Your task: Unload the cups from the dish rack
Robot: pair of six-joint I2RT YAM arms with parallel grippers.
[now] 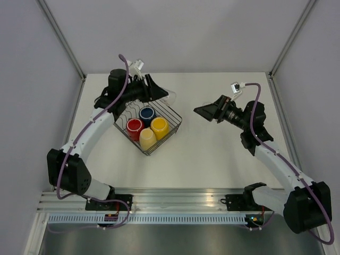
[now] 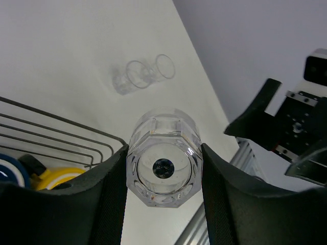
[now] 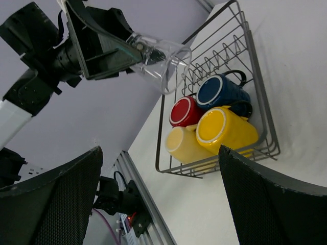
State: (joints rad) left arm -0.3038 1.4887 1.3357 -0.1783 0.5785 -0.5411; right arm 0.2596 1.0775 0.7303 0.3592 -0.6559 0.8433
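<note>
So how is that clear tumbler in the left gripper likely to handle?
Probably slippery: the tumbler is smooth glass, pinched only between two pads. Likely fragile if dropped. Its faceted base may limit rolling.

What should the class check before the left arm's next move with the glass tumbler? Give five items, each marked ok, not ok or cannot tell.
1. Left end effector shut on tumbler: ok.
2. Tumbler lifted clear of dish rack: ok.
3. Right end effector open, apart from the left: ok.
4. Set-down spot away from two tumblers on table: cannot tell.
5. Rack emptied: not ok, four mugs inside.
</note>
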